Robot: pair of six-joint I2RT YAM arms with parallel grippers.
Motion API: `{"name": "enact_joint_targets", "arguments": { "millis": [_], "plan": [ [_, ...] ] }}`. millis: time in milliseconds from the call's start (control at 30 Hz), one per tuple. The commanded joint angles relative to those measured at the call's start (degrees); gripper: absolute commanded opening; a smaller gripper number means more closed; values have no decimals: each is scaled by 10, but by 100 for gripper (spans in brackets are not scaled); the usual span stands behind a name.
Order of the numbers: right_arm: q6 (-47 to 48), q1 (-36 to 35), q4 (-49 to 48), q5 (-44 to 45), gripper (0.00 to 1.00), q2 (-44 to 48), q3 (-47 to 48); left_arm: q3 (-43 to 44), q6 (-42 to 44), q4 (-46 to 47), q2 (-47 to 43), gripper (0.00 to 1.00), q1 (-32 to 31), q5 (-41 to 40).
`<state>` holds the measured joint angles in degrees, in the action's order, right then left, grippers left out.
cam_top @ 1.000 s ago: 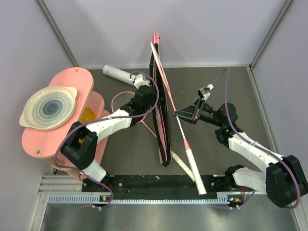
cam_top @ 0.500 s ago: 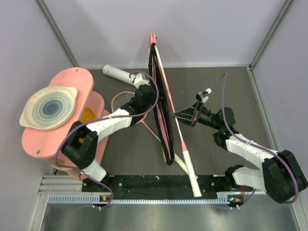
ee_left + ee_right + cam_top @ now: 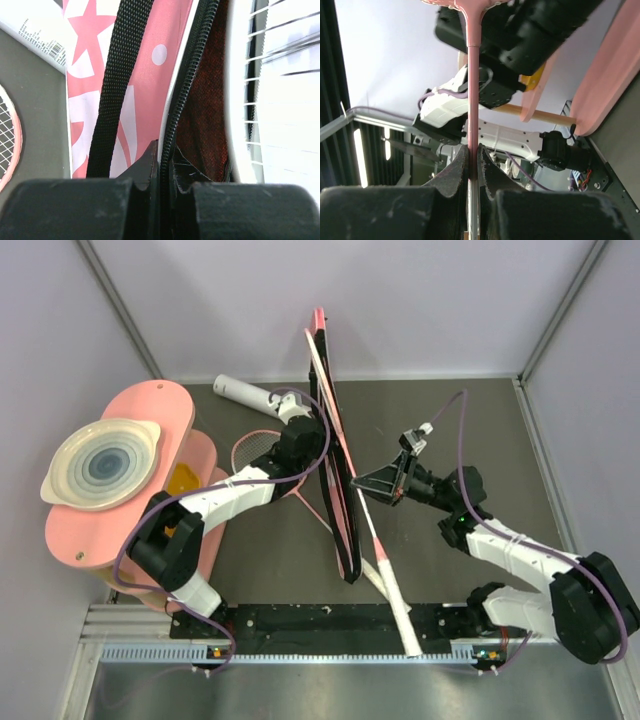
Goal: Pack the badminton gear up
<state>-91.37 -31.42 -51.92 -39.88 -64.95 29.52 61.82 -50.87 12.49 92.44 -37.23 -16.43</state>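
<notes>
Pinches the zipper edge of the upright SPORT bag [image 3: 335, 490] tight in the left gripper [image 3: 162, 152], arm stretched forward, and clamps the pink shaft of the racket [image 3: 397, 605] in the right gripper [image 3: 473, 155], elbow bent inward, white end lowest; cannot tell from above how deep its head sits inside.

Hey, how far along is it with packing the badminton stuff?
Nothing looks fully packed yet. In hand: the left gripper pinches the zipper edge of the bag, holding it upright, while the right gripper clamps the shaft of one racket, its head at the bag's opening. Left: the second racket lying on the table beside the bag, and the white tube at the back.
</notes>
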Motion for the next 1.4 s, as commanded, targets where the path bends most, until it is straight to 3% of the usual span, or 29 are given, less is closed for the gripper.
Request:
{"name": "enact_joint_targets", "arguments": {
  "millis": [0, 267, 467, 900, 1367],
  "plan": [
    [-17, -5, -66, 41, 0, -12, -29, 19, 1, 25, -13, 0, 1, -12],
    [1, -5, -14, 67, 0, 10, -59, 7, 1, 29, -25, 0, 1, -12],
    [30, -1, 88, 64, 0, 4, -33, -24, 12, 58, -50, 0, 1, 16],
    [59, 3, 105, 96, 0, -155, 101, -72, 31, 85, -101, 0, 1, 70],
    [311, 29, 284, 127, 0, -294, 321, -73, 88, 21, -140, 0, 1, 96]
  ]
}}
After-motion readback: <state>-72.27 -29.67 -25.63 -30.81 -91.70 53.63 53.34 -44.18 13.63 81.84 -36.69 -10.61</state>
